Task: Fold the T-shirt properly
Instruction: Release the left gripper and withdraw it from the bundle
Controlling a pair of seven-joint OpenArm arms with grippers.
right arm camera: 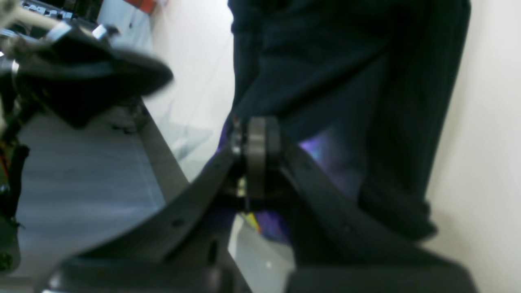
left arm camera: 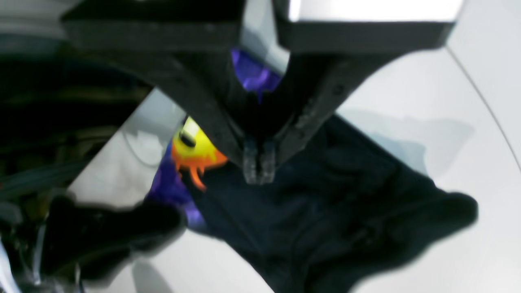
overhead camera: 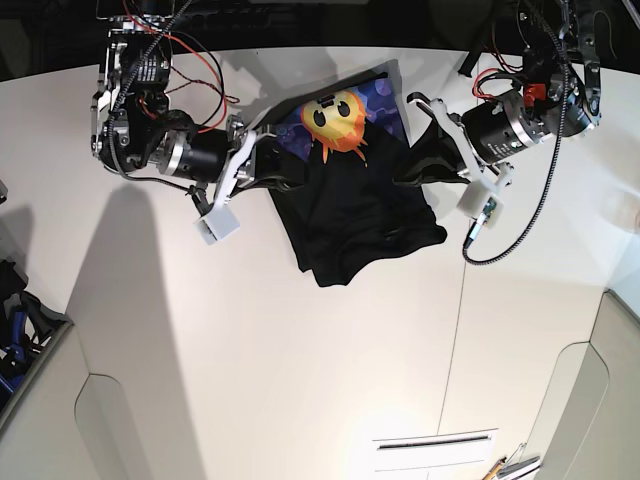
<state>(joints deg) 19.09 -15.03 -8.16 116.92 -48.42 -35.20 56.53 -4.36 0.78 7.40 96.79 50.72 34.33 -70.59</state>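
Cloth: the shirt (overhead camera: pixel 355 215) looks limp and light; both claws, left (left arm camera: pixel 259 162) and right (right arm camera: pixel 254 140), hang shut and empty above it.

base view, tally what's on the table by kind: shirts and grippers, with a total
T-shirt: 1
Grippers: 2, the left gripper and the right gripper, each empty in the air above the shirt
Total: 3

White table (overhead camera: pixel 250 350), seamed panels: one black T-shirt (overhead camera: pixel 350 220), crumpled, sun-face print uppermost, lying toward twelve o'clock of centre.
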